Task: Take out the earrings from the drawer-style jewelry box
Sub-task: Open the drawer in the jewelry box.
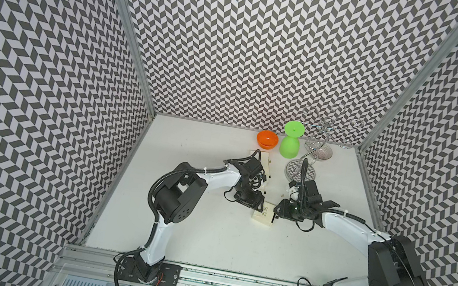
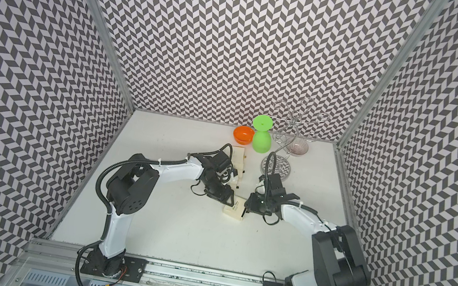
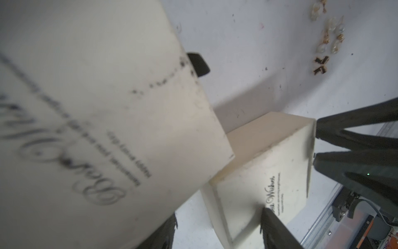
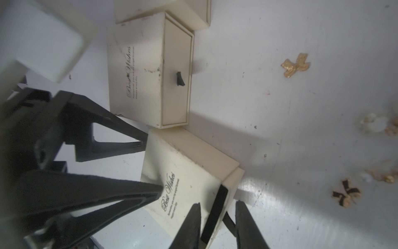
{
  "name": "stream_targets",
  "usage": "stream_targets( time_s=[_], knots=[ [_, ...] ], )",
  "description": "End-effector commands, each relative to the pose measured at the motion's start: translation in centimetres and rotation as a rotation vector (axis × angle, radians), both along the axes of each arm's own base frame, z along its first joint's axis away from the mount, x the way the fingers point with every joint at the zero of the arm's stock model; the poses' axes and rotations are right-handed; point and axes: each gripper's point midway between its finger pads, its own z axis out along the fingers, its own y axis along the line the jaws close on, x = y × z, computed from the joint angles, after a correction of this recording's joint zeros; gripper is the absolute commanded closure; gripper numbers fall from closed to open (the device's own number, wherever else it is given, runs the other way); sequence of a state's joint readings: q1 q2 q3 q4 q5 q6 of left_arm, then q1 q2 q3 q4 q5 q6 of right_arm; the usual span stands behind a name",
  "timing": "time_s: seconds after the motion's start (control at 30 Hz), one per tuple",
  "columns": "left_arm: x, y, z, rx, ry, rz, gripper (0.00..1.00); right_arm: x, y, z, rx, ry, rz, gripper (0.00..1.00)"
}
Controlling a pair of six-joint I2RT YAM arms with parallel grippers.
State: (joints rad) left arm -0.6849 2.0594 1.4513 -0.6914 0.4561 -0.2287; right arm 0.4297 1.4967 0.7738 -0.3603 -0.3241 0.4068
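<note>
Cream jewelry box (image 1: 262, 218) on the tabletop (image 1: 204, 241), drawer (image 4: 233, 179) slightly out; left gripper (image 4: 154, 166) touches its closed end, grip unclear; right gripper (image 4: 218, 202), parted, straddles the drawer front; earrings (image 4: 296, 64) lie loose nearby

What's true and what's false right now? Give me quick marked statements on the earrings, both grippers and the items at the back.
Several earrings lie loose on the table. True.
The right gripper is clamped shut on the black pull tab. False: its jaws stand open, one on each side of the tab.
The left gripper and the right one meet at one jewelry box. True.
The orange bowl sits beside the green vessel. True.
The wire stand lies on its side. False: it stands upright.
</note>
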Motion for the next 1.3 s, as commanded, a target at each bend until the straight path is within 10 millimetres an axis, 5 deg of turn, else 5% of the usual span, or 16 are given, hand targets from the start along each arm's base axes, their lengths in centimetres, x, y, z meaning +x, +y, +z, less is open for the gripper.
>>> stream_targets(
  time_s=[0.0,0.63,1.1,1.27],
  knots=[
    [2.1,4.6,-3.4,0.220,-0.060,0.081,0.36,0.0,-1.0,-0.8,-0.117,-0.003,-0.009,0.71],
    [2.0,5.1,-5.2,0.256,-0.034,0.088,0.37,-1.3,-3.5,-1.9,-0.346,0.029,-0.036,0.71],
    [1.9,6.2,-6.0,0.286,-0.029,0.107,0.37,-1.3,-7.7,-1.6,-0.534,-0.002,-0.146,0.73],
    [2.0,6.2,-5.8,0.283,-0.033,0.109,0.37,-1.0,-7.1,-1.1,-0.500,-0.021,-0.138,0.73]
  ],
)
